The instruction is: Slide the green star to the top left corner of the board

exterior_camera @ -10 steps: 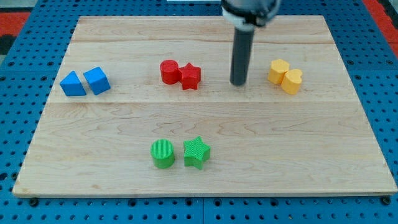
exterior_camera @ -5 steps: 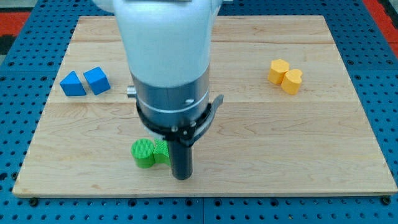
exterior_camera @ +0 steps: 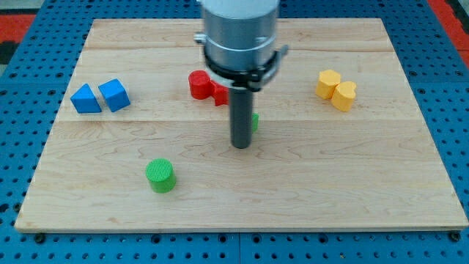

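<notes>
Down near the middle of the wooden board [exterior_camera: 410,183] sits my tip [exterior_camera: 240,146], the blunt end of a straight dark rod, a plain pushing point on the wood. Just behind the rod, on the view's right edge of it, a sliver of green peeks out: that's the green star [exterior_camera: 254,121], mostly hidden by the rod, so its shape barely shows. It lies right against the rod in this view, though I cannot tell whether they touch. It's around the board's centre, well apart from the top left corner.

Over at the view's bottom left of my tip, the green cylinder [exterior_camera: 160,176] stands alone. Above my tip, the red cylinder [exterior_camera: 197,84] shows clearly, with the red star [exterior_camera: 220,94] touching it on the right and partly covered by my arm. Far left, the blue triangular block [exterior_camera: 86,99] and the blue cube [exterior_camera: 113,94] sit side by side. Far right, two yellow blocks touch: one angular [exterior_camera: 329,83], one heart-like [exterior_camera: 344,96]. Blue pegboard desk [exterior_camera: 15,44] all around the board.
</notes>
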`<action>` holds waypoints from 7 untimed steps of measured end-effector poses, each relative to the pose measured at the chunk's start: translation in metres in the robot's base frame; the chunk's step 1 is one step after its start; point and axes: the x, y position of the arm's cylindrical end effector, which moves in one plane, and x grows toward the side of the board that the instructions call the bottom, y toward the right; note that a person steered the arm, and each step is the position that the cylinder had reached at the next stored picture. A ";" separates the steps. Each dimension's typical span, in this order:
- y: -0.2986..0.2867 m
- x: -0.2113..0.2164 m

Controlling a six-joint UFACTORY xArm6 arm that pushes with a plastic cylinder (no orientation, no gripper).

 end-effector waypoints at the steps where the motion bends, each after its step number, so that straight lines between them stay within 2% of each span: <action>1: 0.027 -0.007; 2: 0.029 -0.028; 3: -0.022 -0.043; 4: -0.119 -0.034; 5: -0.116 -0.065; 7: -0.202 -0.177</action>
